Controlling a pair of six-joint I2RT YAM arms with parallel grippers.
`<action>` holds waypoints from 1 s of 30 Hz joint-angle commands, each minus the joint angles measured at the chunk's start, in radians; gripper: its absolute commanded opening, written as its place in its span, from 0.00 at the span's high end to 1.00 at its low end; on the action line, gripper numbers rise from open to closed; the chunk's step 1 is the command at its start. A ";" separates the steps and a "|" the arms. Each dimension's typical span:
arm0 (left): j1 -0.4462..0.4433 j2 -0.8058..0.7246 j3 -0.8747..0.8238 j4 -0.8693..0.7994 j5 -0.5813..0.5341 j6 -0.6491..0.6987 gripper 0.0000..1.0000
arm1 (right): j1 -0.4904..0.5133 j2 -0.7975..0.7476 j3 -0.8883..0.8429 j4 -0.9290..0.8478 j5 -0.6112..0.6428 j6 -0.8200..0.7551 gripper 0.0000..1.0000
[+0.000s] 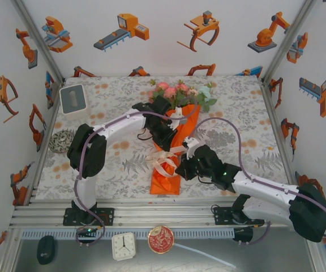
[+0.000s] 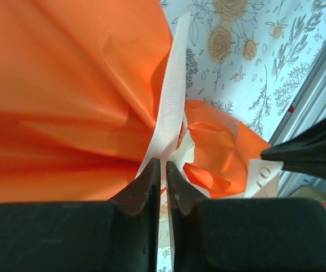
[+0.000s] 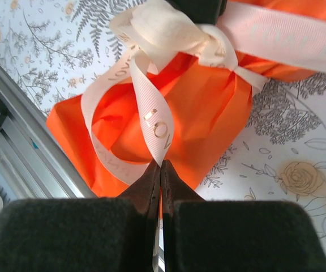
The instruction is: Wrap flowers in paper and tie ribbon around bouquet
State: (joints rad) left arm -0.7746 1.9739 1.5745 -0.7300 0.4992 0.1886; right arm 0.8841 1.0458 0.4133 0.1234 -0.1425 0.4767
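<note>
Top external: bouquet (image 1: 190, 116) lies mid-table on the tablecloth (image 1: 112, 164), flowers (image 1: 181, 93) at the far end, tip of the orange paper (image 1: 166, 180) cone toward the arm bases. ribbon (image 1: 164, 161) is looped around the narrow part of the cone. left gripper (image 1: 172, 141) is over the cone from the left and right gripper (image 1: 181, 168) is just beside the loops from the right; finger state unreadable here. Left wrist: left gripper (image 2: 164, 170) fingers closing on the ribbon (image 2: 172, 102), with the strand running up across the paper (image 2: 67, 85). Right wrist: right gripper (image 3: 161, 165) clamped on a ribbon (image 3: 151, 107) tail hanging from where it is knotted, paper (image 3: 208, 107) behind, rail (image 3: 33, 153) at left.
</note>
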 commanded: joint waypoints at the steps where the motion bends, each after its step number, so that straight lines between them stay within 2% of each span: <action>1: -0.002 0.000 -0.008 -0.005 0.075 0.001 0.94 | 0.028 0.057 -0.034 0.072 -0.020 0.065 1.00; 3: -0.002 -0.013 -0.027 0.017 0.099 -0.006 1.00 | 0.055 0.099 -0.029 0.091 -0.016 0.066 1.00; 8: 0.007 -0.076 -0.088 0.109 0.092 -0.060 1.00 | 0.071 0.152 -0.028 0.125 0.009 0.095 1.00; 16: -0.008 -0.199 -0.161 0.230 -0.010 -0.089 1.00 | 0.071 0.096 -0.030 0.074 0.032 0.066 1.00; 22: -0.008 -0.220 -0.192 0.279 -0.018 -0.092 1.00 | 0.071 0.056 -0.029 0.046 0.050 0.047 1.00; 23: -0.009 -0.209 -0.184 0.256 -0.020 -0.078 0.99 | 0.071 0.053 -0.030 0.044 0.050 0.046 1.00; 25: -0.016 -0.176 -0.157 0.196 -0.058 -0.051 0.87 | 0.072 0.049 -0.028 0.043 0.050 0.042 1.00; 27: -0.023 -0.155 -0.153 0.178 -0.092 -0.034 0.84 | 0.071 0.050 -0.027 0.041 0.050 0.040 1.00; 30: -0.025 -0.120 -0.142 0.171 -0.059 -0.023 0.82 | 0.071 0.053 -0.027 0.044 0.049 0.037 1.00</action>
State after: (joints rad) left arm -0.7925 1.8244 1.4029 -0.5114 0.4374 0.1287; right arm 0.9497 1.1095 0.3897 0.1692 -0.1120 0.5320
